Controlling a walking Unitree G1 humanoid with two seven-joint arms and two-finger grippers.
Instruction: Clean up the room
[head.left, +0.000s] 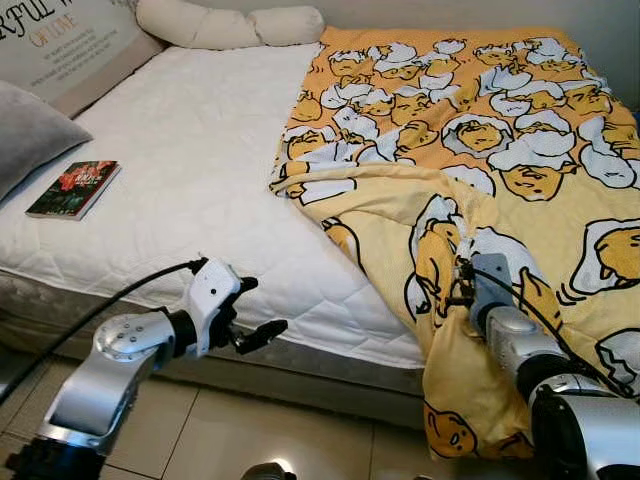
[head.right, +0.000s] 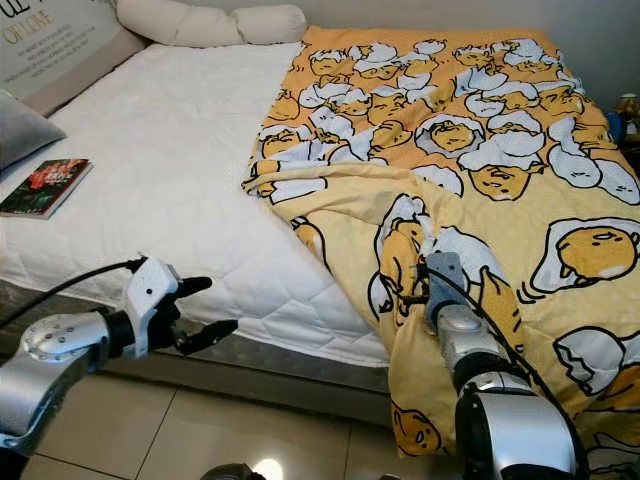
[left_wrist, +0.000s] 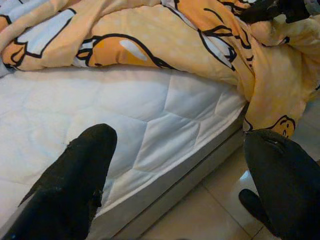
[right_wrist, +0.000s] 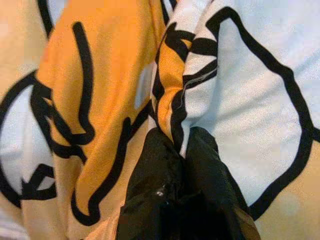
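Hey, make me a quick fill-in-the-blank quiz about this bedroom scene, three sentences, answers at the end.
1. The right pincer is shut on a fold of the ____.
2. The book lies on the white mattress near a ____ pillow.
3. The left pincer hovers by the bed's edge with its fingers ____.

Missing words: blanket; grey; open

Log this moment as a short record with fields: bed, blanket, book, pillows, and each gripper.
bed: white quilted mattress, left half bare
blanket: yellow cartoon-print blanket over the right half, near edge bunched and hanging off the side
book: dark book flat near the left edge
pillows: cream pillows at the far end, grey pillow at left
left gripper: open, beside the mattress edge, holding nothing
right gripper: shut on a blanket fold
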